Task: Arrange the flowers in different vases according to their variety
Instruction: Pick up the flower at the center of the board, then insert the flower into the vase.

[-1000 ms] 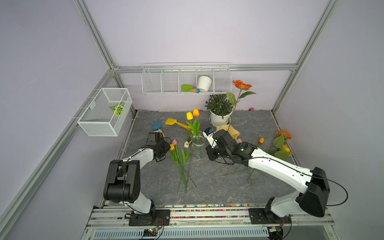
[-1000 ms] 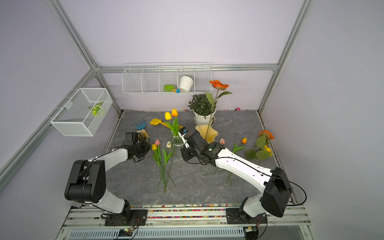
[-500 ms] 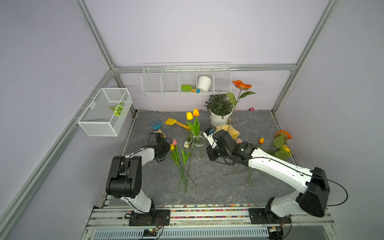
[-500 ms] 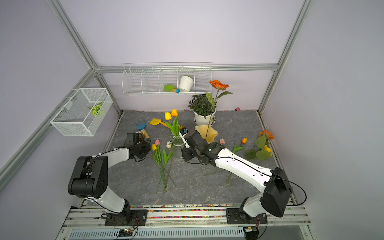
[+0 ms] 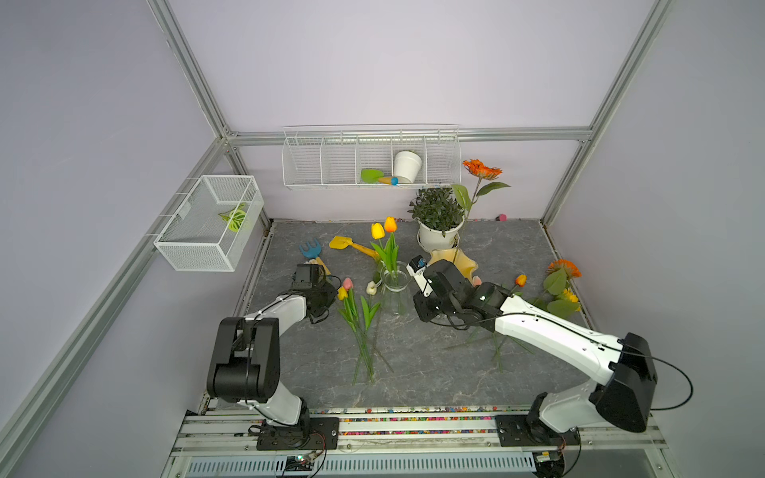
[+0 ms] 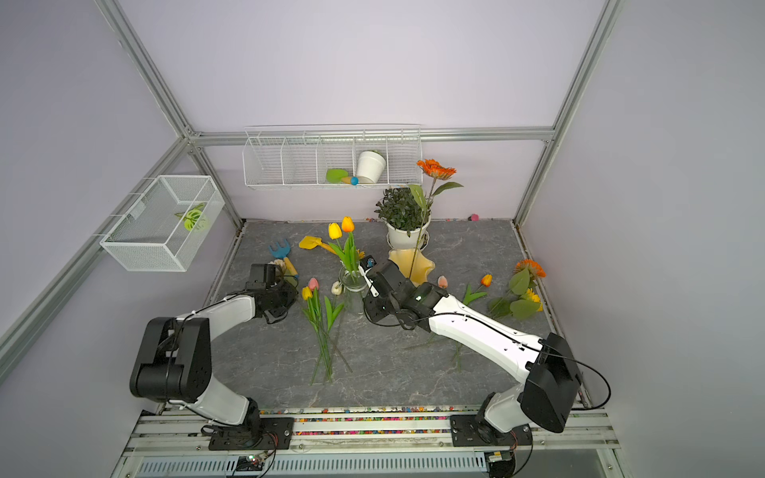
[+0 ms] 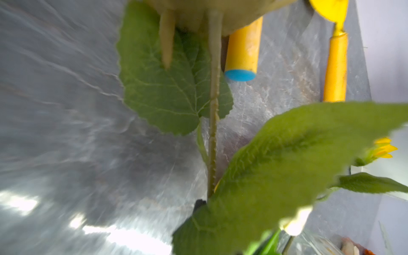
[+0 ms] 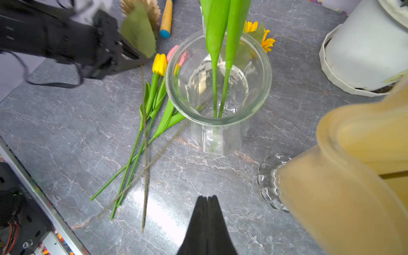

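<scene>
We work on a gray stone tabletop (image 5: 414, 372) inside lilac walls. Loose tulips (image 5: 360, 318) lie at its middle, waiting their turn. Our right tool (image 8: 207, 205) is pinched shut and holds nothing. Our left tool (image 8: 140, 62) is clamped on the stem of the cream flower (image 8: 154, 13). Behind stand the clear vase (image 8: 218, 120) with two more, and the yellow vase (image 8: 344, 194), which we think is for big flowers.

Clear vase (image 6: 352, 289): upright mid-table, holding a yellow tulip (image 6: 335, 230) and an orange tulip (image 6: 347, 224).
Yellow vase (image 6: 423, 267): behind it, holding one tall orange flower (image 6: 435, 169).
Loose tulips (image 6: 315, 306): lying flat beside the clear vase.
Leafy flowers (image 6: 519, 282): lying at the table's right edge.
</scene>
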`<state>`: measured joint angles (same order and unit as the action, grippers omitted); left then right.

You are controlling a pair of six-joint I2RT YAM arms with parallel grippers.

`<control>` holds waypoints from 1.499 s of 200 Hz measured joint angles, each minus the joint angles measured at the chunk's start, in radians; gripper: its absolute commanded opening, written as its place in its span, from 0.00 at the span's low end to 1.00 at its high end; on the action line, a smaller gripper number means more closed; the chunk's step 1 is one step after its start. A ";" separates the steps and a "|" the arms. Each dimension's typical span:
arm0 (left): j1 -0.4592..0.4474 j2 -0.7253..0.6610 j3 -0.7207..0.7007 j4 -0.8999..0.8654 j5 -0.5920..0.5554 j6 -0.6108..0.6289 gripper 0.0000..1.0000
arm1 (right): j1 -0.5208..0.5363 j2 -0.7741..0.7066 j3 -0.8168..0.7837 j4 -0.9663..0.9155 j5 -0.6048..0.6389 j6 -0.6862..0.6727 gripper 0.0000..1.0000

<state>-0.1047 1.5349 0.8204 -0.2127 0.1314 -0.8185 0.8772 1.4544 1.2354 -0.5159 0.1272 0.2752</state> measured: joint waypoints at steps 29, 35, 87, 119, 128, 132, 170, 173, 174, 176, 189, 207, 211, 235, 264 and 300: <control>0.000 -0.202 0.097 -0.144 -0.080 0.063 0.00 | 0.001 -0.087 -0.012 -0.026 0.034 0.025 0.00; 0.000 -0.244 0.124 -0.168 -0.091 0.080 0.00 | 0.001 -0.116 -0.022 -0.027 0.043 0.029 0.00; -0.008 -0.534 0.334 -0.289 -0.105 0.221 0.00 | -0.009 -0.329 -0.143 -0.071 0.138 0.054 0.00; -0.080 -0.594 0.456 -0.313 -0.077 0.310 0.00 | -0.052 -0.406 -0.207 -0.088 0.162 0.084 0.00; -0.104 -0.602 0.491 -0.307 -0.052 0.336 0.00 | -0.065 -0.427 -0.223 -0.089 0.169 0.099 0.00; -0.112 -0.605 0.506 -0.302 -0.034 0.345 0.00 | -0.071 -0.437 -0.230 -0.091 0.174 0.106 0.00; -0.147 -0.606 0.565 -0.133 0.211 0.376 0.00 | -0.113 -0.490 -0.280 -0.121 0.256 0.211 0.00; -0.153 -0.602 0.568 -0.118 0.231 0.376 0.00 | -0.116 -0.492 -0.283 -0.124 0.263 0.220 0.00; -0.154 -0.601 0.569 -0.114 0.235 0.376 0.00 | -0.117 -0.493 -0.285 -0.125 0.264 0.223 0.00; -0.157 -0.598 0.573 -0.104 0.247 0.376 0.00 | -0.119 -0.495 -0.288 -0.127 0.268 0.229 0.00; -0.200 -0.565 0.602 -0.045 0.315 0.380 0.00 | -0.141 -0.510 -0.313 -0.137 0.282 0.267 0.00; -0.296 -0.496 0.674 0.003 0.368 0.420 0.00 | -0.185 -0.539 -0.353 -0.140 0.266 0.311 0.00; -0.315 -0.480 0.691 0.013 0.376 0.427 0.00 | -0.198 -0.547 -0.364 -0.140 0.256 0.319 0.00; -0.420 -0.363 0.812 0.069 0.427 0.479 0.00 | -0.274 -0.582 -0.419 -0.131 0.182 0.369 0.00; -0.480 -0.241 0.899 0.193 0.471 0.502 0.00 | -0.331 -0.608 -0.470 -0.117 0.100 0.407 0.00; -0.529 -0.089 0.903 0.420 0.487 0.499 0.00 | -0.354 -0.629 -0.498 -0.103 0.051 0.432 0.00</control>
<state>-0.6338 1.4464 1.7229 0.2073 0.6182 -0.3191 0.5236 0.8253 0.7376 -0.6186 0.1787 0.7074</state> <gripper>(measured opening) 0.063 0.066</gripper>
